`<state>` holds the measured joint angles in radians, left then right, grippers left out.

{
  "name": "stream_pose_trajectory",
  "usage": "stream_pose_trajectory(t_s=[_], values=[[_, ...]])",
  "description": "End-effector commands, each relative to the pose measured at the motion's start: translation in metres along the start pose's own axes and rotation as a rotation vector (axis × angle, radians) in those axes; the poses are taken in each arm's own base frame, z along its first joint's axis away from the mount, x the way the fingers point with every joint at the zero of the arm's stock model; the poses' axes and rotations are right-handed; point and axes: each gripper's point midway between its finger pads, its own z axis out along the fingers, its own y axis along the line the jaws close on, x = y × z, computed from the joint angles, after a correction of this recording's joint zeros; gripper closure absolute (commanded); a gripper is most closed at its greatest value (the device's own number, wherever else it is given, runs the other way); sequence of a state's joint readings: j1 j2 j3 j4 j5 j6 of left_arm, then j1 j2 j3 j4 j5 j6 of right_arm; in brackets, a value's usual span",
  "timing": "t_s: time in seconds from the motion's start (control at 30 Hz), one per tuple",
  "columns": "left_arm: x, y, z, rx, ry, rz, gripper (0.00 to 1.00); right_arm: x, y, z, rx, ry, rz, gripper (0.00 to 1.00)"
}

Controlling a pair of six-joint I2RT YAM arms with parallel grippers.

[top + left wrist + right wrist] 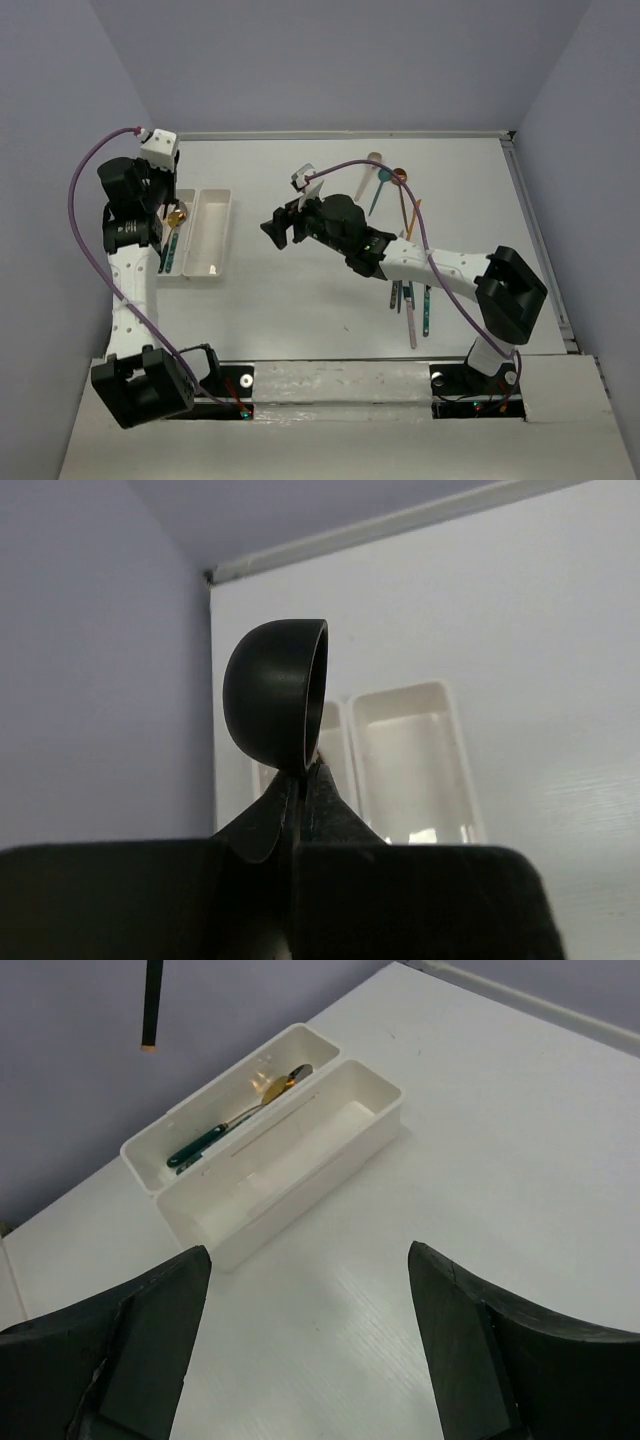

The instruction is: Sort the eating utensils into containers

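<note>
Your black spoon sits pinched in the left gripper. The jaws are pressed tight on its neck and the bowl stands edge-on just beyond the fingertips. In the overhead view that gripper hovers over the left side of the containers, the two white trays joined side by side near the table's left edge.

The left tray holds two spoons with teal handles, lying lengthwise with their bowls toward the far end. The right tray shows nothing but its own floor. In the right wrist view a slim black handle with a pale tip hangs in at the top left, touching nothing. You cannot tell from that view what it belongs to.

Your right gripper faces the trays from the right, well apart from them. Its jaws are spread wide with only bare table between them.

The other utensils lie in a loose bunch under the right forearm, and a few more are scattered toward the far edge.
</note>
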<state>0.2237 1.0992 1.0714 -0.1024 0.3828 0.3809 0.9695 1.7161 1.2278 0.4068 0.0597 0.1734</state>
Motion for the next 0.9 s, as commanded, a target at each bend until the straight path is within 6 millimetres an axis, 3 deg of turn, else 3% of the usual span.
stream_pose_trajectory(t_s=[0.0,0.13,0.3,0.6,0.67,0.87], values=[[0.088,0.048,0.009,-0.103,0.301,0.070,1.00,-0.018,-0.021,-0.021,0.090,-0.035,0.001,0.14],[0.131,0.056,0.017,-0.083,0.379,0.023,1.00,-0.007,-0.029,-0.023,0.113,0.000,-0.001,0.14],[0.163,0.062,0.027,-0.042,0.429,-0.047,1.00,0.006,-0.035,-0.025,0.141,0.038,0.005,0.15],[0.189,0.024,0.045,0.174,0.468,-0.177,1.00,0.019,-0.040,-0.023,0.167,0.066,0.023,0.15],[0.189,0.025,0.049,0.182,0.468,-0.191,1.00,0.020,-0.042,-0.024,0.176,0.071,0.021,0.15],[0.217,0.028,0.063,0.168,0.534,-0.238,1.00,0.022,-0.055,-0.029,0.217,0.083,0.033,0.15]])
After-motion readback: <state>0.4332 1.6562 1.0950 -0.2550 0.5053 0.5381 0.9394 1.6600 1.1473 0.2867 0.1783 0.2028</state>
